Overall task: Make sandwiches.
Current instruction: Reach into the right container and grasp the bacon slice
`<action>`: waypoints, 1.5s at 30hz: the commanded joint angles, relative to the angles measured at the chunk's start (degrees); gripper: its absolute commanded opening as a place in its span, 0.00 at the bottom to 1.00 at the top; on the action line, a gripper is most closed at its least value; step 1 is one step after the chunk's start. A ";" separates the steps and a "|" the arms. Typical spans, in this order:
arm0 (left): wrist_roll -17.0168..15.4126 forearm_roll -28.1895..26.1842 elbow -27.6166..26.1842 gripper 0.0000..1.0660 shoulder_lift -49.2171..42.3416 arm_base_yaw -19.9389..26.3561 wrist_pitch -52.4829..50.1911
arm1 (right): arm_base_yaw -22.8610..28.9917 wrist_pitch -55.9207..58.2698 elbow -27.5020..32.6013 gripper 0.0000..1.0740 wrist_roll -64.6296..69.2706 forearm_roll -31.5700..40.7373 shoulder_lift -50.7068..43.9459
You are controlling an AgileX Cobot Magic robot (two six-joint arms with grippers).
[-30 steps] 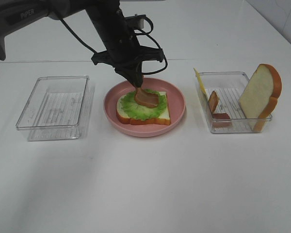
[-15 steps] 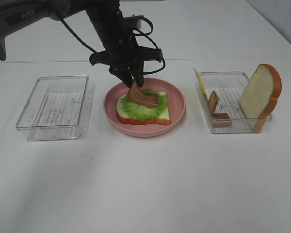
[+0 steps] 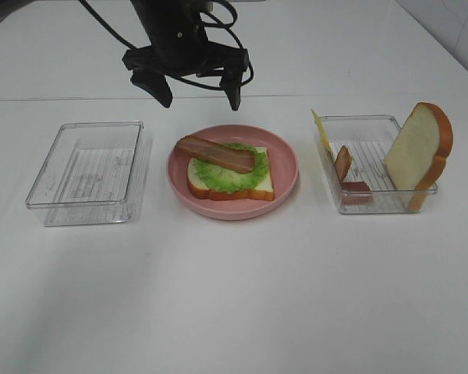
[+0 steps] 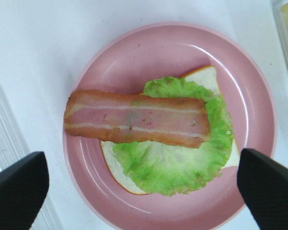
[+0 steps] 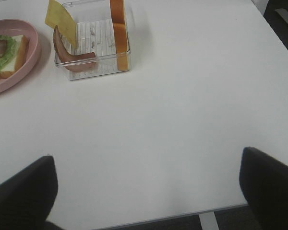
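Left gripper (image 3: 200, 100), jaws spread wide and holding nothing, hangs at upper centre of the exterior frame, over the pink plate (image 3: 285, 160). On that plate, at frame centre, the open sandwich stands three layers deep: bread slice (image 3: 261, 188) at the base, lettuce leaf (image 3: 232, 178) over it, bacon strip (image 3: 216, 153) flat across the leaf, its left end overhanging the bread. Step in hand, as judged: bacon laid and let go, next filling to be fetched. Farther off, at centre right, the right tray (image 3: 374, 204) holds the remaining parts: cheese slice (image 3: 321, 132) leaning on its left wall, second bacon strip (image 3: 343, 164) propped beside it, top bread slice (image 3: 419, 152) standing against the right wall. The next move likely calls for a pinch on the thin upright cheese edge, without dragging the neighbouring strip. Right gripper (image 5: 146, 191), likewise spread and unladen, hovers over bare worktop (image 5: 173, 105), outside the exterior frame.
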 commanded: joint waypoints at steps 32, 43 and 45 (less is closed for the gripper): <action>13.01 4.07 42.69 0.92 -38.39 23.49 0.92 | -0.23 -0.23 0.17 0.92 0.40 -0.11 -1.72; 11.97 3.09 76.15 0.92 -73.68 23.49 -9.17 | -0.23 -0.23 0.17 0.92 0.40 -0.11 -1.72; 11.97 3.32 80.62 0.92 -79.87 23.49 -9.51 | -0.23 -0.23 0.17 0.92 0.40 -0.11 -1.72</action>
